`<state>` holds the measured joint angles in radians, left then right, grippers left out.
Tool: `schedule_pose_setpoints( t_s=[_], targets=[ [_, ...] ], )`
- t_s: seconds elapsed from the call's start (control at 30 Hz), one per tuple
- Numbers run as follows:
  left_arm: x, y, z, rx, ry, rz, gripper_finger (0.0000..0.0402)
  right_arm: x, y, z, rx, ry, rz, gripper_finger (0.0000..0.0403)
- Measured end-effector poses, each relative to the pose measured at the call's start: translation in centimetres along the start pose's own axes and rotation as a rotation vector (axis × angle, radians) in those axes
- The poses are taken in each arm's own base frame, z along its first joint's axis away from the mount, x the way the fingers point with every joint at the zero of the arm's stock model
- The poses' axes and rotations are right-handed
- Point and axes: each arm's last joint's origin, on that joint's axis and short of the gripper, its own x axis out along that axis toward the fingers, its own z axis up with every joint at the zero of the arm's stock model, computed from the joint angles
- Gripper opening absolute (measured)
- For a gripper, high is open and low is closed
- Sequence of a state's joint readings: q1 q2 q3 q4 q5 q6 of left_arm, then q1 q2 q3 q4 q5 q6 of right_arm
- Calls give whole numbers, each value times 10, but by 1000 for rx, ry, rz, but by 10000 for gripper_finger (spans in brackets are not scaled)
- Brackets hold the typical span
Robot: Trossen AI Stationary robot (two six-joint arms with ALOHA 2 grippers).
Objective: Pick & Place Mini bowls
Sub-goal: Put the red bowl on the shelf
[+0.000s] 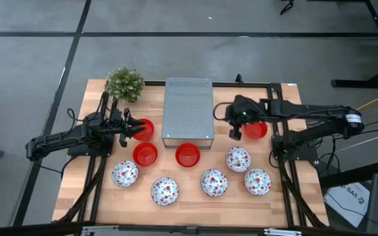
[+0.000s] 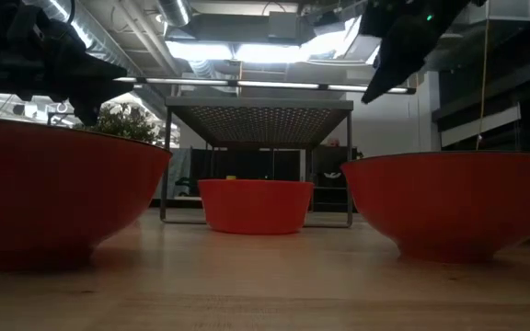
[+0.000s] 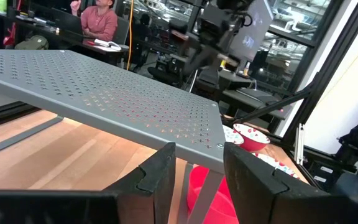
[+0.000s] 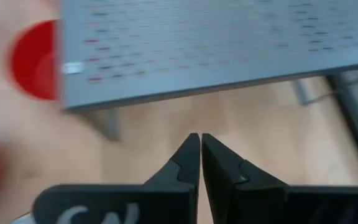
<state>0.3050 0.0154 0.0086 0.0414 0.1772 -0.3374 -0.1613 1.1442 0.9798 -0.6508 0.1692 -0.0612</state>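
A grey perforated metal box (image 1: 188,111) stands on thin legs at the back middle of the wooden table (image 1: 97,196), its flat holed top raised clear of the boards. A small green bushy plant (image 1: 125,83) sits at the table's back left corner, well apart from the box. Beyond the table, a person in a red top (image 3: 99,23) appears seated, perhaps at a desk.

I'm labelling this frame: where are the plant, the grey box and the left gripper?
plant (image 1: 125,83), high view, middle of its foliage
grey box (image 1: 188,108), high view, middle of its perforated top
left gripper (image 1: 131,129), high view, between its fingertips
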Motion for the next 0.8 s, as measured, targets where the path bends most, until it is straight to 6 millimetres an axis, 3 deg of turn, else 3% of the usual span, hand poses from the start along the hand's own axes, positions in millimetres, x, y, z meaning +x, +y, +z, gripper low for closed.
schedule_pose_setpoints(
  t_s=[0.23,0.63,0.8],
  targets=[
    [0,0,0,0,0,0,130,10,-16,-4,-63,68,-55,19],
    [0,0,0,0,0,-1,130,13,-39,-10,101,104,-139,20],
    [0,0,0,0,0,0,130,26,-43,-15,149,189,-138,59]
  ],
)
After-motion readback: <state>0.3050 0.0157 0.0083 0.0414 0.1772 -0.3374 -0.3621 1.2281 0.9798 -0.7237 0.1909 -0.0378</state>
